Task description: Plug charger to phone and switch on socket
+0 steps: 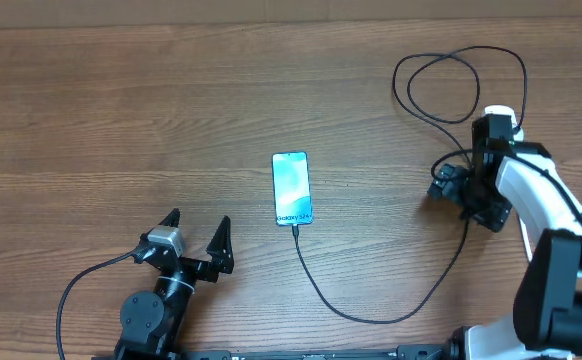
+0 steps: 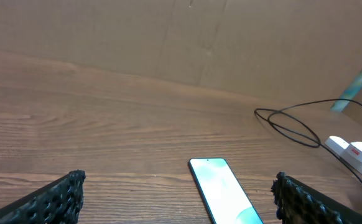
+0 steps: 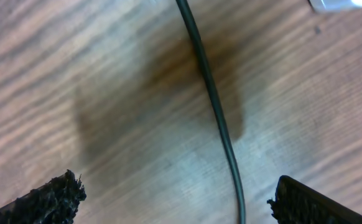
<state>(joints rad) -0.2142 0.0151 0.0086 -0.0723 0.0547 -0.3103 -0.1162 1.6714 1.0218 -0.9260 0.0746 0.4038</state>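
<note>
The phone [image 1: 291, 188] lies flat mid-table with its teal screen lit, also visible in the left wrist view [image 2: 226, 194]. The charger's black cable [image 1: 371, 317] meets the phone's near end, sweeps right and loops at the back [image 1: 451, 90]. The white socket [image 1: 501, 115] lies at the right, largely hidden by my right arm; the left wrist view shows its end [image 2: 352, 149]. My left gripper [image 1: 198, 222] is open, nearer than the phone and to its left. My right gripper [image 1: 448, 187] is open, low over the table, with the cable [image 3: 215, 106] running between its fingers untouched.
A brown cardboard wall [image 2: 168, 37] stands behind the wooden table [image 1: 121, 110]. A black cable [image 1: 71, 290] trails from the left arm's base at the front edge. A white corner of the socket [image 3: 343, 4] shows at the top of the right wrist view.
</note>
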